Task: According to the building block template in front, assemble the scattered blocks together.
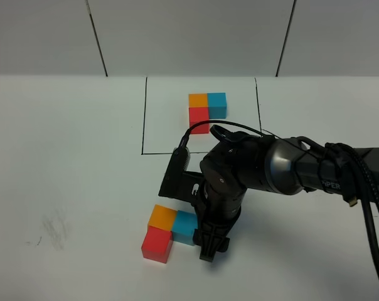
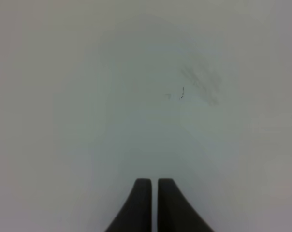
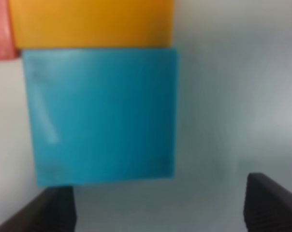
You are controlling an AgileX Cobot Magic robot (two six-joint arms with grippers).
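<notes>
1. My three loose blocks sit together on the near part of the table: the orange block and the blue block side by side, the red block joined to the orange on its near side. That is the same L as the template beyond them, inside its black-line frame.
2. In my right wrist view the blue block's edge lies flush against the orange, and the red touches the orange at the corner of the view. I see no gap between them.
3. I judge the assembly essentially done; what is left, at most, is pulling away and perhaps a small squaring nudge.
4. My right gripper stands wide open just beside the blue block, its dark fingers clear of it and holding nothing.
5. My left gripper is closed and empty over bare table, near a faint grey smudge, and out of the high view.
6. No containers here; the frame is only a drawn line, with the template alone inside.
</notes>
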